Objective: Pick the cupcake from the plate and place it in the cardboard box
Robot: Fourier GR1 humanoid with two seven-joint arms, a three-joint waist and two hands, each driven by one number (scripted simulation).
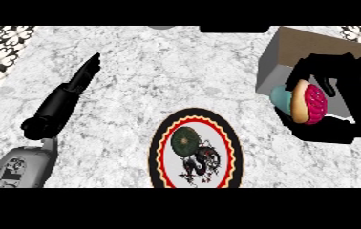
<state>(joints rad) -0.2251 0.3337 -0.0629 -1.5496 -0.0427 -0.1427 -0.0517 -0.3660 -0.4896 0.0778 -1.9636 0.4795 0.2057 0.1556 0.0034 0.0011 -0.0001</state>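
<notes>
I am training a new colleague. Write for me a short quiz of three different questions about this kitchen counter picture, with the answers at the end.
1. True or false: the cupcake lies on the plate.
2. Multiple choice: which robot hand holds the cupcake? A) the left robot hand B) the right robot hand C) neither
3. Fill in: the cupcake is held in front of the ____ at the counter's right side.

Key
1. False. The plate carries no cupcake; the cupcake is at the cardboard box, tipped on its side.
2. B. The right robot hand is curled round it, while the left robot hand is stretched straight above the counter, holding nothing.
3. cardboard box
</notes>
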